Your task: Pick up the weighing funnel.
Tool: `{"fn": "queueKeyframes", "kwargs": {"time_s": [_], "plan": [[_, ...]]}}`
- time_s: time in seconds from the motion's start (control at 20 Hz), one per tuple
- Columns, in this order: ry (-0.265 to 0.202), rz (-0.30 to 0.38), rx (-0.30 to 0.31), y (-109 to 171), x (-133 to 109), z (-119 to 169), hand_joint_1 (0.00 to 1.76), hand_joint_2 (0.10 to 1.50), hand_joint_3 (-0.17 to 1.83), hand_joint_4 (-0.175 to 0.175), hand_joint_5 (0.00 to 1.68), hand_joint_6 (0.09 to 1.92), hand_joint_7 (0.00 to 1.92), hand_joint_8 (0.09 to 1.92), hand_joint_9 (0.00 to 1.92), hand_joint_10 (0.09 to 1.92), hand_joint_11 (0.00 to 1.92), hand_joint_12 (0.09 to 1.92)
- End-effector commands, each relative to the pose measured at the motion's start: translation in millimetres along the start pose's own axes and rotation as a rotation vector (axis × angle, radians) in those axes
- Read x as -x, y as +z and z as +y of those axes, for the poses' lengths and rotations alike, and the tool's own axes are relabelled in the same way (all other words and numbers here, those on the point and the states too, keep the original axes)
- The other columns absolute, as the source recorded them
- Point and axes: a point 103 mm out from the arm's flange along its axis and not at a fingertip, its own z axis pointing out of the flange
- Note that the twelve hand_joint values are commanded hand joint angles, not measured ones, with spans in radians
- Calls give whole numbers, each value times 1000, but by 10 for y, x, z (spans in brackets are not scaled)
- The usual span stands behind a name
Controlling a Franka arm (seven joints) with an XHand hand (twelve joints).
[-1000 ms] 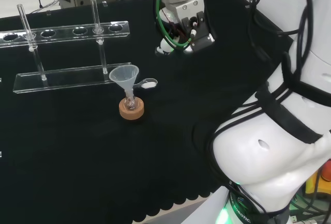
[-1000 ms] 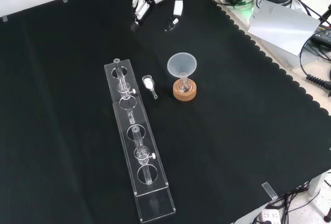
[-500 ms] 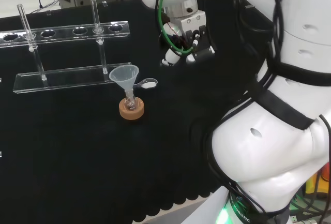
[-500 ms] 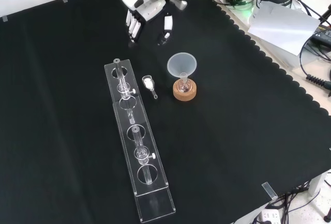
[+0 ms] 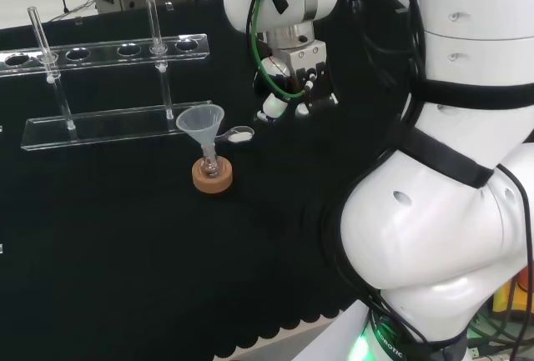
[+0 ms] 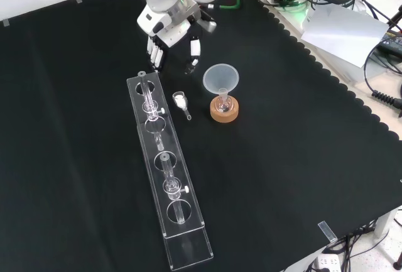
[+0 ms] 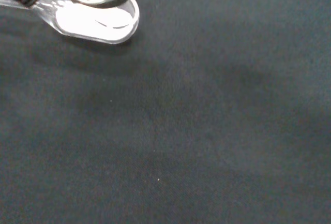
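Approach step: the hand (image 6: 169, 32) hovers empty above-left of the funnel (image 6: 220, 78) in front view, fingers straight, thumb apart; the weighing funnel (image 6: 181, 102) lies just left of the funnel, so next lower and pinch it.

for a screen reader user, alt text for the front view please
The open hand is close to but not touching the weighing funnel, which lies on the black cloth between a long clear rack and the funnel standing in a flask on a cork ring.

Matt cloth (image 6: 301, 159); clear glossy weighing funnel (image 6: 180, 100).
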Motion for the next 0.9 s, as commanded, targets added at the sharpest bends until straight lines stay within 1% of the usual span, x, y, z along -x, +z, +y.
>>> {"fn": "queueKeyframes", "kwargs": {"time_s": [0.05, 0.35, 0.55, 0.65, 0.75, 0.9], "plan": [[4, 26, 16, 128, -10, 150, 899, 597, 657, -47, 748, 171, 771, 595, 1130, 175, 911, 1066], [-17, 34, 11, 286, -187, 222, 900, 592, 663, -48, 737, 217, 772, 595, 1131, 173, 912, 1059], [-25, 35, 0, 354, -250, 260, 901, 590, 662, -49, 690, 345, 769, 602, 1132, 171, 909, 1061], [-29, 49, 3, 353, -176, 245, 902, 589, 663, -49, 665, 413, 768, 605, 1132, 171, 907, 1064], [-29, 41, 3, 366, -172, 246, 903, 588, 664, -50, 644, 467, 766, 608, 1132, 172, 907, 1063], [-18, 26, -2, 392, -203, 267, 907, 586, 664, -51, 638, 494, 764, 610, 1131, 172, 906, 1063]]}}
